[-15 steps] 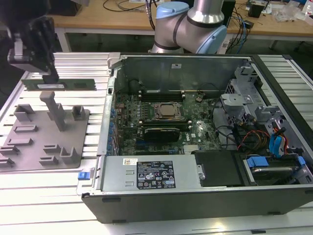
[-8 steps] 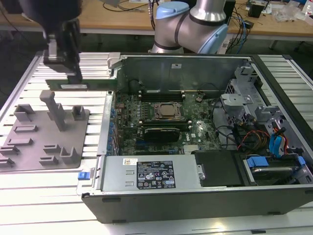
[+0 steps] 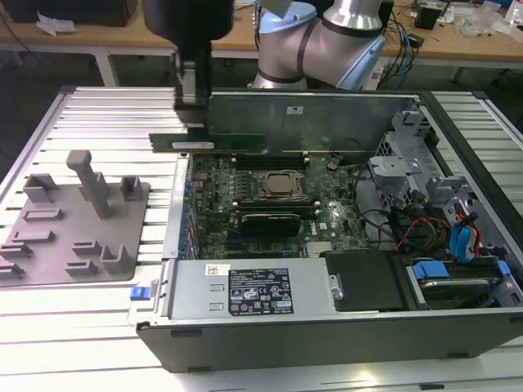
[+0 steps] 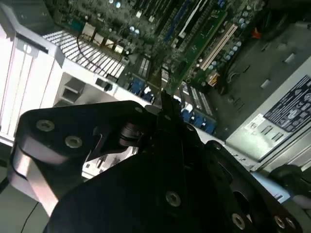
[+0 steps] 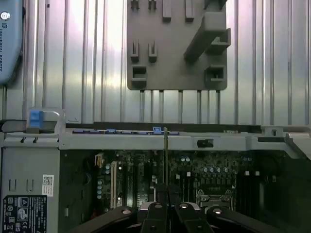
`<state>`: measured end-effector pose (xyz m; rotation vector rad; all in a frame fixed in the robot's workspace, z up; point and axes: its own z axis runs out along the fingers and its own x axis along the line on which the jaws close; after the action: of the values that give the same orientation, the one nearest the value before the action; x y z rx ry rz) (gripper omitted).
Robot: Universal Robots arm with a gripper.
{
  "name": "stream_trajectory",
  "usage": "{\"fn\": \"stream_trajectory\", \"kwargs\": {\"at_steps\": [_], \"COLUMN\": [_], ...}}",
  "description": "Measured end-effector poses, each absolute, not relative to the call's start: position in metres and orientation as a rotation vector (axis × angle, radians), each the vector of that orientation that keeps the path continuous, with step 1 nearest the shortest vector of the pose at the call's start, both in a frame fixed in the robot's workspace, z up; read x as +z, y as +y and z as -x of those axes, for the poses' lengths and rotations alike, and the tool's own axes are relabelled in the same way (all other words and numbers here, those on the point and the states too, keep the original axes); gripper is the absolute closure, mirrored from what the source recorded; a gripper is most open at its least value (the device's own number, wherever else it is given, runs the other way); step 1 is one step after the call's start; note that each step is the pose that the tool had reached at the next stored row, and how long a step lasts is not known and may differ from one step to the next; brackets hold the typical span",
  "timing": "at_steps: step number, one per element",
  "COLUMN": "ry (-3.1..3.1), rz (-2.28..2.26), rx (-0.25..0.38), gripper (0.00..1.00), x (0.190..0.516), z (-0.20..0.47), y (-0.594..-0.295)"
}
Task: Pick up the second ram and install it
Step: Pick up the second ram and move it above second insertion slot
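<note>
Motherboard (image 3: 274,214) beneath fingers (image 3: 194,118) clamping second ram (image 3: 233,143).

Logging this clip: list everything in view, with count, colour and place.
ram stick: one, green, held on edge over the case's rim at the exterior view's left
computer case: one, dark grey, open, on the table
motherboard: one, green, inside the case
power supply: one, silver, along the case's near wall
cables: several, red and blue, case's end at the exterior view's right
holder plate: one, grey, at the exterior view's left of the case
table: one, ribbed silver, under everything
arm: one, silver and pale blue, behind the case
gripper: one, black, shut on the ram stick
</note>
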<state>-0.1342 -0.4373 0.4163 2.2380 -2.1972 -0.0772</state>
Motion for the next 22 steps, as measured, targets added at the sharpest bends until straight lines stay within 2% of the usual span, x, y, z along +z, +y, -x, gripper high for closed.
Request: {"fn": "stream_trajectory", "kwargs": {"at_steps": [12,19,22], "ry": [-2.191,-2.189,-2.189], "rz": [-2.231,-2.230,-2.229], "rx": [-0.090,-0.087,-0.086], "gripper": [0.91,0.91,0.91], "x": [0.414,0.411,0.400], "z": [0.030,0.027,0.028], "y": [-0.437,-0.424,-0.421]}}
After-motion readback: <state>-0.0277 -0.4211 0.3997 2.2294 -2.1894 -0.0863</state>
